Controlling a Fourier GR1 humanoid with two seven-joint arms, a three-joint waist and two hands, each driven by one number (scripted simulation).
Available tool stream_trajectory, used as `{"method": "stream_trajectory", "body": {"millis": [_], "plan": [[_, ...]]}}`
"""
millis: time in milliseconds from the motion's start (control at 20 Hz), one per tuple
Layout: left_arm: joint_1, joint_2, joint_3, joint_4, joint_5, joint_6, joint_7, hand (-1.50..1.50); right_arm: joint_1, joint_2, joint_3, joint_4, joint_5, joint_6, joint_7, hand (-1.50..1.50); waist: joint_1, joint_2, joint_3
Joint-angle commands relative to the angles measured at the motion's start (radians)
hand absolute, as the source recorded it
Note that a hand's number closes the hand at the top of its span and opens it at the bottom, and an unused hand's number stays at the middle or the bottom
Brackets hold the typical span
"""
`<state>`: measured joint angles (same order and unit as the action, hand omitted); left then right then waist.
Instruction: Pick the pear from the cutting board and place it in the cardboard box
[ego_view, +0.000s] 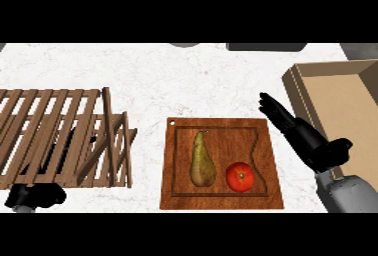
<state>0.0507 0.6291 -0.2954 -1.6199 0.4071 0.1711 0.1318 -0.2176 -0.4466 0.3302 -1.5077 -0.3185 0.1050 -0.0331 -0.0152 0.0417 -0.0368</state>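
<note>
I'm holding my right hand (301, 132) w/ fingers straight & wide, hovering btwn the cutting board (221, 202) & cardboard box (347, 100), prob. lining up for the pear (201, 162) lying on the board beside a tomato (240, 177).

Bright, even light across white counter (184, 80); black left hand beneath slatted wooden crate (44, 115), faint shadows elsewhere.

We see our right hand (308, 141) as black, with long slender fingers (275, 111), on a smooth, rounded grey forearm (348, 194); our left hand (35, 196) is black as well.
</note>
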Motion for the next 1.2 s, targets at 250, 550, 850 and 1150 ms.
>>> {"method": "stream_trajectory", "body": {"millis": [250,550,850,1150], "plan": [[-0.026,-0.029,0.180,0.055,0.172,-0.040,-0.138,0.00,-0.113,0.051,0.000,-0.126,0.138,-0.213,0.130,-1.50,0.035,-0.059,0.034],[-0.029,-0.063,0.151,0.093,0.201,-0.028,-0.137,0.00,-0.083,0.074,0.006,-0.239,0.426,-0.477,-0.098,-1.50,-0.006,-0.059,0.039],[-0.022,-0.078,0.129,0.079,0.183,0.008,-0.160,0.00,-0.040,-0.015,0.215,-0.362,0.666,-0.431,0.088,-1.50,-0.015,-0.064,0.033],[-0.005,-0.058,0.119,0.093,0.180,-0.002,-0.181,0.00,-0.131,-0.175,0.287,-0.323,0.867,-0.223,0.414,-1.50,0.001,-0.064,0.027]]}}
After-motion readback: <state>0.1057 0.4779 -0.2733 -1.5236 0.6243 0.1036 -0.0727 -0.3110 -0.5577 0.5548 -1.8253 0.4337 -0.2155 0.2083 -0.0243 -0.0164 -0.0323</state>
